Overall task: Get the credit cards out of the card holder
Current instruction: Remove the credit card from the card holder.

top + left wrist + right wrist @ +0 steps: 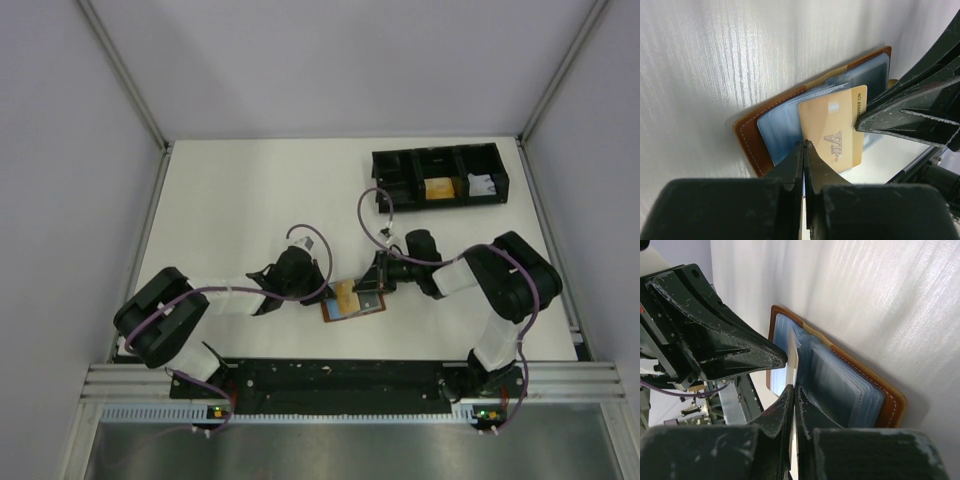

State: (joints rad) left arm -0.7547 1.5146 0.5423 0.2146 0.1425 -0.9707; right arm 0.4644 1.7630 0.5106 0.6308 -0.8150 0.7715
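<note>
The brown card holder (368, 301) lies open on the table between the arms, its blue plastic sleeves (780, 125) showing. A gold card (832, 125) marked VIP sticks halfway out of a sleeve. My left gripper (804, 145) is shut, its tips pinching the sleeve edge by the card's corner. My right gripper (795, 387) is shut on the card's (791, 347) edge. The right fingers (900, 115) meet the card from the other side. In the top view the left gripper (325, 290) and right gripper (378, 285) flank the holder. The holder's brown rim (890, 400) shows in the right wrist view.
A black three-compartment tray (440, 152) stands at the back right, with a gold card (437, 189) in its middle compartment and a white item (482, 184) in its right one. Metal frame rails run along the table's sides and near edge.
</note>
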